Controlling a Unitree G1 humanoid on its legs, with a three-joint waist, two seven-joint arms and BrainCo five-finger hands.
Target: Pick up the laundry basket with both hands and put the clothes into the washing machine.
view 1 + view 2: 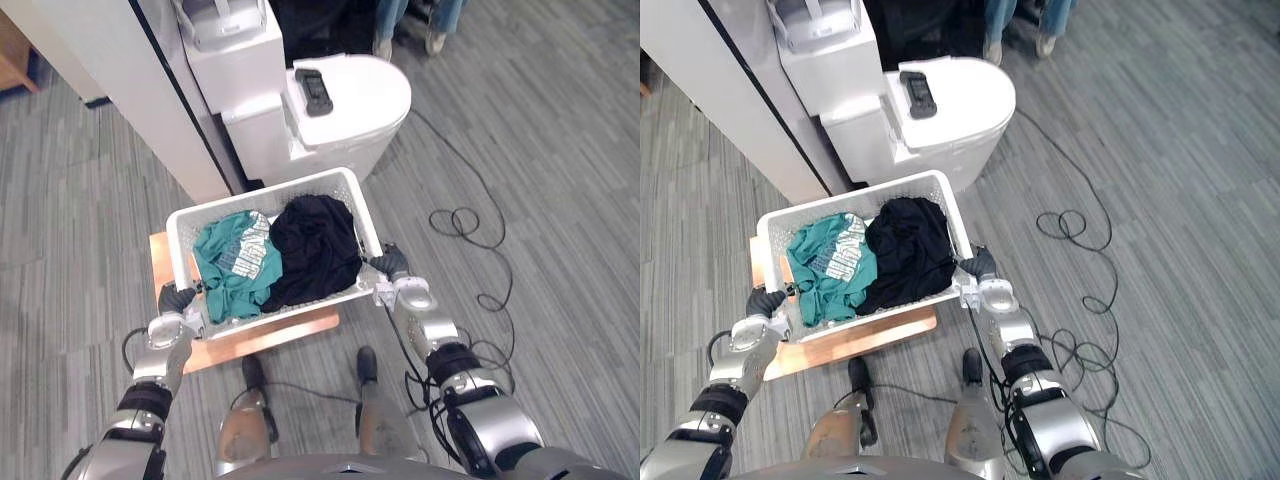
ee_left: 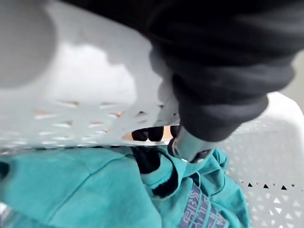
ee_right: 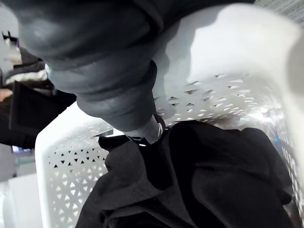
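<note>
laundry basket: white, with little holes in its walls. It is over a low wooden board. I cannot tell if it rests on the board or is just above it. The board's near edge and left edge stick out from under it.
teal shirt: crumpled in the left half of the basket, next to the left hand.
black cloth: heaped in the right half, touching the teal shirt and lying a bit over it.
left hand: at the basket's left end. Its dark fingertips poke through the handle hole and its thumb hooks over the rim, so it is clamped on the basket.
right hand: at the basket's right end. Its thumb hooks over the rim above the black cloth, clamped on the basket too.
toilet: white and round, just past the basket's far edge, with a dark device on top.
white wall: left of the toilet.
person's legs: behind the toilet.
floor: grey stripes.
</note>
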